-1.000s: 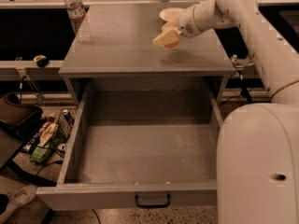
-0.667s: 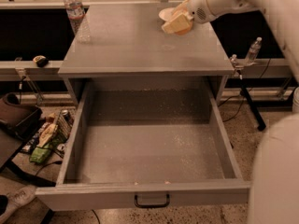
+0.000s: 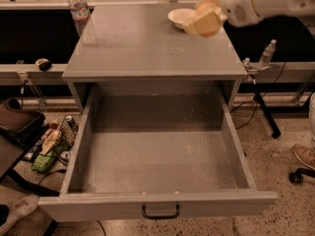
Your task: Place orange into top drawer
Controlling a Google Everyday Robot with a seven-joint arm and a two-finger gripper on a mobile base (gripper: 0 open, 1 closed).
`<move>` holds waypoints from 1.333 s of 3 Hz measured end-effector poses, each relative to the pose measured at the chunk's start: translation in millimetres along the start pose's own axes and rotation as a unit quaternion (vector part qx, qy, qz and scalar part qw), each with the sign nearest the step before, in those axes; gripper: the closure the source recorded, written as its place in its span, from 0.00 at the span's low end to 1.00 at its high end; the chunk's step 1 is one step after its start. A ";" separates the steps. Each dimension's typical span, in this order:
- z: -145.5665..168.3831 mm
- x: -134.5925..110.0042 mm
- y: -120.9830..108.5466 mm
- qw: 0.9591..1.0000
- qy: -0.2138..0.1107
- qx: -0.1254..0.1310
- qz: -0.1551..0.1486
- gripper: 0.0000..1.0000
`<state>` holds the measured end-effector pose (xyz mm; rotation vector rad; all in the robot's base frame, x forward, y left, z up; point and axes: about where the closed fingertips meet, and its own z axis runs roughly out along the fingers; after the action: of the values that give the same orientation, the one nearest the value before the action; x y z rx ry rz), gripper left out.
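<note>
My gripper (image 3: pixel 203 19) is above the back right of the cabinet top, just right of the white bowl (image 3: pixel 178 17). It is shut on the orange (image 3: pixel 205 7), which shows as a small orange patch at the upper side of the pale fingers (image 3: pixel 204 26). The arm comes in from the upper right. The top drawer (image 3: pixel 157 156) is pulled fully open below the cabinet top, with a speckled grey floor and a small black handle (image 3: pixel 160 212) on its front panel. Nothing lies in it.
A clear water bottle (image 3: pixel 79 14) stands at the back left of the cabinet top (image 3: pixel 138 48). A second small bottle (image 3: pixel 267 53) stands on a rail at the right. Bags and clutter (image 3: pixel 44 146) lie on the floor to the left.
My gripper has moved up and to the right, from low over the cabinet top in front of the bowl to a higher spot beside the bowl. The drawer has stayed open.
</note>
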<state>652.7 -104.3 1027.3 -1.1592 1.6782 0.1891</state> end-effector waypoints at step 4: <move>22.1 111.6 139.7 0.991 0.072 -0.102 0.056 1.00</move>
<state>562.0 -84.4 872.9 -1.2537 1.8873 0.3618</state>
